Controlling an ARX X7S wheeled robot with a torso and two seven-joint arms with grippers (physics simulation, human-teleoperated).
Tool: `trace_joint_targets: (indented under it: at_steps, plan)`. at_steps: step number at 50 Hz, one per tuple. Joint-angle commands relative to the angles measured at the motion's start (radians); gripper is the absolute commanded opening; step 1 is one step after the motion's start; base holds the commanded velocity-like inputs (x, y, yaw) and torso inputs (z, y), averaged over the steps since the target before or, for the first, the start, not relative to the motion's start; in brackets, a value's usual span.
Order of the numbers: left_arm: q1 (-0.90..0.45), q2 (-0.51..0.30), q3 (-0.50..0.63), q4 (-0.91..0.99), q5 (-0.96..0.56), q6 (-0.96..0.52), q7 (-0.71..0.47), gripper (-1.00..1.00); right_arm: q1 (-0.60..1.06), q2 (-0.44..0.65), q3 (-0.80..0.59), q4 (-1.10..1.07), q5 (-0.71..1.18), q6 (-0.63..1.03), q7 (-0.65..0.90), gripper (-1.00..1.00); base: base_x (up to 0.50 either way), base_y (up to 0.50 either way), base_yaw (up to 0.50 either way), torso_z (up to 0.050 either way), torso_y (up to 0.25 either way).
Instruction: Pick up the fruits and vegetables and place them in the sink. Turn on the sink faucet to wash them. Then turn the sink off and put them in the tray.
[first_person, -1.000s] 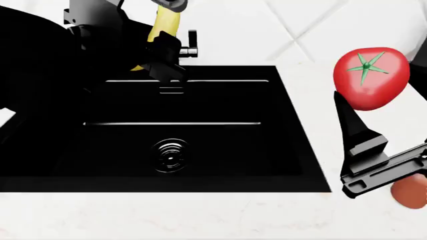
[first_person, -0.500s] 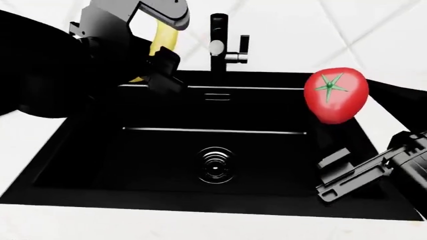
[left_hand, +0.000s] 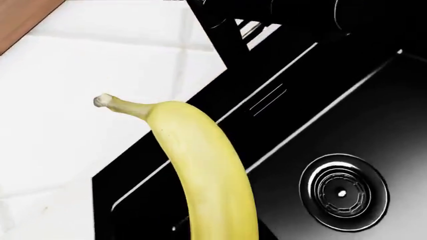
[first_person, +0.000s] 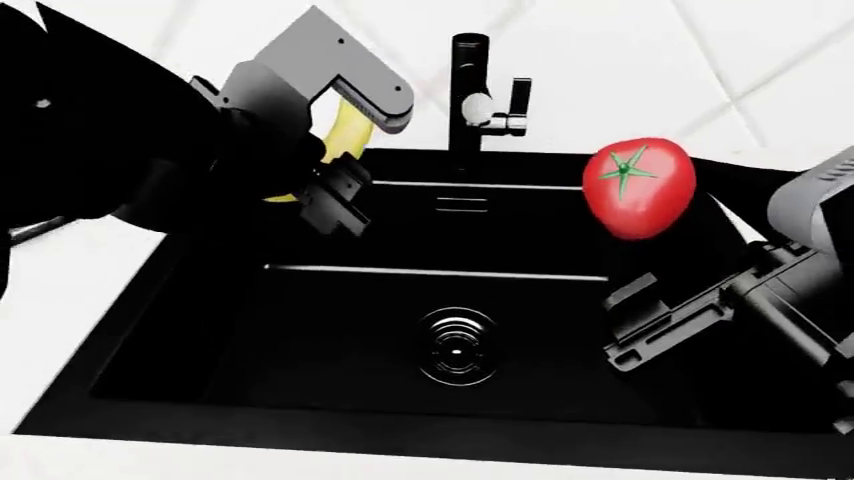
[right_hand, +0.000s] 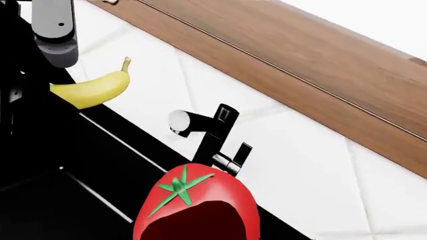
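Produce has moved in over the sink in the last second: the tomato, clamped in the right gripper, has left the tabletop's right side for the basin's right half, while the left gripper grips the banana over the back-left corner. Both look ready to be released into the basin.

Bright, harshly contrasted, slightly soft camera pictures
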Motion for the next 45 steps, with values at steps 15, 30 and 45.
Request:
trace_joint_targets:
  at_steps: [15,30,45]
  plan:
    - [-0.107,-0.014,0.107,0.001,0.077,-0.038,0.128,-1.0,0.102,-0.066,0.009,0.089,0.016,0.139,-0.035,-1.0,0.35,-0.04,0.0,0.0,0.002]
    - [-0.11,-0.014,0.151,-0.005,0.085,-0.04,0.144,-1.0,0.14,-0.096,0.003,0.109,0.034,0.201,-0.041,-1.0,0.28,-0.03,0.0,0.001,0.001]
    - [-0.103,-0.02,0.164,0.003,0.072,-0.028,0.135,-1.0,0.152,-0.114,0.006,0.103,0.043,0.21,-0.034,-1.0,0.13,-0.07,0.0,0.0,0.001]
